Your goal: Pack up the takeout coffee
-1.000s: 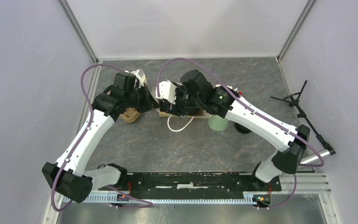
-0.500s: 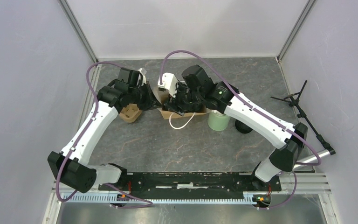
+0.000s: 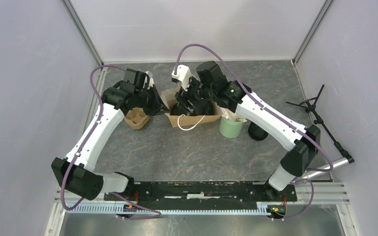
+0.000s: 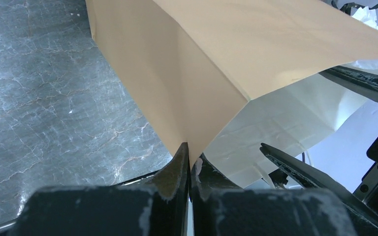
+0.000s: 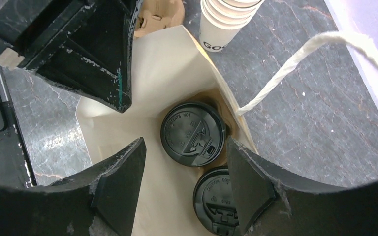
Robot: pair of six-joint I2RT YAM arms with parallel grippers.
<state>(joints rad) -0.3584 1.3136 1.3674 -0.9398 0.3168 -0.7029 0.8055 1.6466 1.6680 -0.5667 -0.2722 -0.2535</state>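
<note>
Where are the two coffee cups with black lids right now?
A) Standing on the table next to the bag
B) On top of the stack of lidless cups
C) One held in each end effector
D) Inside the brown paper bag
D: the right wrist view looks straight down into the open brown paper bag, and both black-lidded cups stand side by side at its bottom.

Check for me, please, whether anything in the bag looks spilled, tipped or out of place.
Nothing stands out. Both lidded coffee cups stand upright in the brown paper bag, lids seated, no spill visible. The left gripper pinches the bag's edge; the right gripper hangs open above.
</note>
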